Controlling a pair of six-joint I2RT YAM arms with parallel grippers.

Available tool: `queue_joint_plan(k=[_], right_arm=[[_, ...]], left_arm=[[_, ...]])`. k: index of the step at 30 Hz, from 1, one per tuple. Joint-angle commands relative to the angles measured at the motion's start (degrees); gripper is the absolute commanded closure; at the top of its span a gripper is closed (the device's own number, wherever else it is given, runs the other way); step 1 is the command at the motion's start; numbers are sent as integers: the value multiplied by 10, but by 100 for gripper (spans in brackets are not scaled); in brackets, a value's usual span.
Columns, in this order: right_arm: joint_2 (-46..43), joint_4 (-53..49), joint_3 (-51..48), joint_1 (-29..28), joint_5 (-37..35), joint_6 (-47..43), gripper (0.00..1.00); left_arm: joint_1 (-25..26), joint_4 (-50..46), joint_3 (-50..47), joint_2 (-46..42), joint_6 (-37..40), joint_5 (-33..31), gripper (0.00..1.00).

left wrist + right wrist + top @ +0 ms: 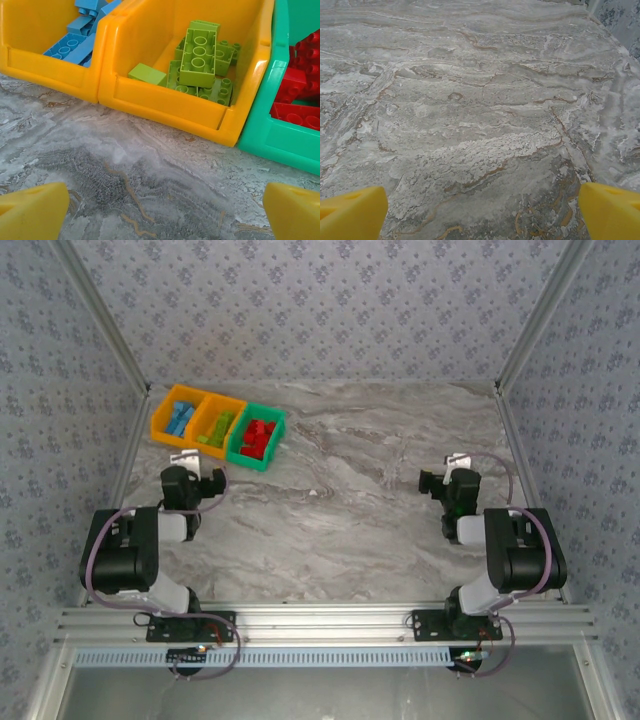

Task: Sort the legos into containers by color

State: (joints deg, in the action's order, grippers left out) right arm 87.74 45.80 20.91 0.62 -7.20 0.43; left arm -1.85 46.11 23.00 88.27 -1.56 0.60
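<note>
**Three bins, all sorted already?**

Three containers (165,105) sit joined at the surface's (350,490) far left; legos (199,55) lie inside by colour: blue, lime, red; left tool (162,212) hovers just before them, wide open, empty; right tool (482,212) same, well apart. Bricks look light, stiff, slick; I'd pinch across the long flat sides, not the studs.

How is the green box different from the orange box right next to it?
The green bin holds red legos; the middle orange bin holds lime green legos. The green bin ends the row; the middle orange bin sits between two others. Both are open-topped and alike in shape.
</note>
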Motion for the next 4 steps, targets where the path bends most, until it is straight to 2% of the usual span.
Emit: queue_joint_plan(k=[1,4], right_arm=[[-5,10,12,6,18,-10,0],[-6,14,10,6,19,-10,0]], left_arm=[[0,2,8,-4,1,-4,1],[0,2,8,-4,1,-3,1]])
